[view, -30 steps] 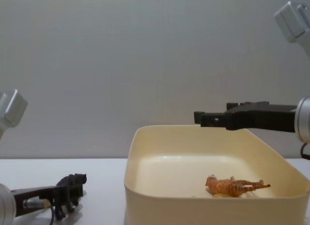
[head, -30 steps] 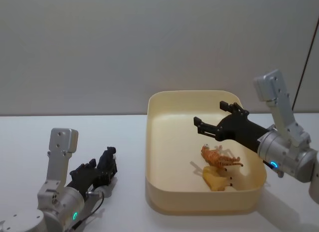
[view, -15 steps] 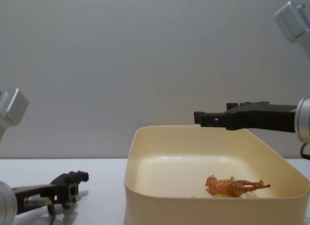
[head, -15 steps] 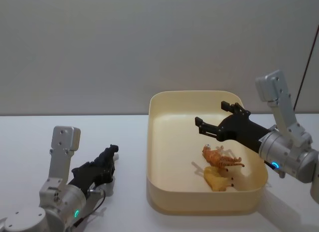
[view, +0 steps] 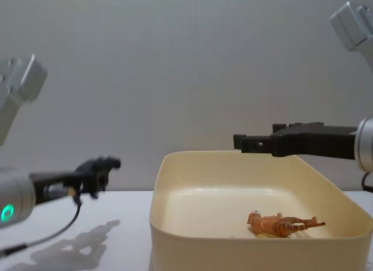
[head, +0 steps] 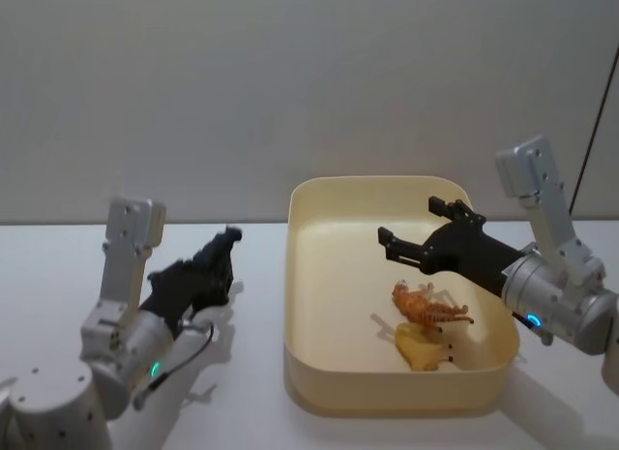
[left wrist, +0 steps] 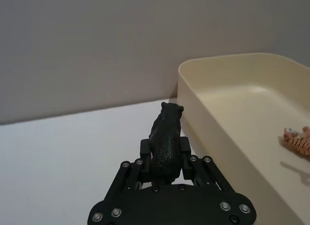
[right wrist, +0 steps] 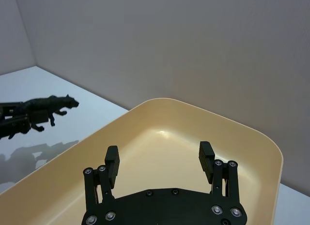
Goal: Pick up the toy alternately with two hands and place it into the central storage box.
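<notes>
A black toy panther [head: 219, 255] hangs in the air left of the central storage box [head: 387, 394], with my left gripper [head: 201, 281] shut on its body. In the left wrist view the panther [left wrist: 166, 135] sits between the fingers, head pointing toward the box rim [left wrist: 218, 65]. From the chest, the toy [view: 100, 165] floats well above the table. My right gripper [head: 409, 221] is open and holds nothing, hovering over the box's inside [right wrist: 160, 133]. An orange tiger toy [head: 426, 308] and a yellow toy [head: 418, 348] lie on the box floor.
The white table [head: 242, 392] stretches left and in front of the box. A plain grey wall stands close behind. The right wrist view shows the panther [right wrist: 48, 105] and its shadow off to the side of the box.
My left gripper has lifted the black panther off the table, up and toward the box. The right gripper has stayed in place over the box.
</notes>
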{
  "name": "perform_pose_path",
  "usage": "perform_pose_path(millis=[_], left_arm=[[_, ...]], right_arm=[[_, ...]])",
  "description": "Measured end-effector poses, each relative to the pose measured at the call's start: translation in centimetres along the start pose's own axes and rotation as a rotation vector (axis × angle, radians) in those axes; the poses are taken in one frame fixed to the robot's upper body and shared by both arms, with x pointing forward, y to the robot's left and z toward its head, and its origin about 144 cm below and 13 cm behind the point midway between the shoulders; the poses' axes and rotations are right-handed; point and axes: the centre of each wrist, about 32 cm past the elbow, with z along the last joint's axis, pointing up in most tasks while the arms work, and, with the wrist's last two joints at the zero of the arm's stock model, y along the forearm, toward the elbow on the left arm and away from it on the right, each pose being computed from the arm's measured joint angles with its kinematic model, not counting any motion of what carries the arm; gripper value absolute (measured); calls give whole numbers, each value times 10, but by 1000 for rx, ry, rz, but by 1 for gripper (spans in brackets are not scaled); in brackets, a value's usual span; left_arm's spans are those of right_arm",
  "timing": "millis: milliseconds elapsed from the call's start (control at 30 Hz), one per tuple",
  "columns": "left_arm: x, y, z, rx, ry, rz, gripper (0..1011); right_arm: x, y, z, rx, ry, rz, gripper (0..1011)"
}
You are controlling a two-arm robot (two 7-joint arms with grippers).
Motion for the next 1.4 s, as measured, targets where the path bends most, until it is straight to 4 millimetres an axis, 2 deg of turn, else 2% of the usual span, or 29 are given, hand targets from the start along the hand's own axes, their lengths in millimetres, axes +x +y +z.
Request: perform_pose_path(millis=[400, 700, 1300, 1400], left_arm=[[-3, -19, 41, -91, -104, -126, 309], [-3, -38, 63, -83, -203, -247, 309], [-7, -73, 87, 9, -452, -411, 313], [-8, -78, 90, 23, -497, -422, 407]], right_arm=[[0, 0, 0, 0, 0, 0, 1001], [0, 0, 0, 0, 0, 0, 1001], [0, 0, 0, 0, 0, 0, 1001], [0, 0, 0, 0, 0, 0, 1001]])
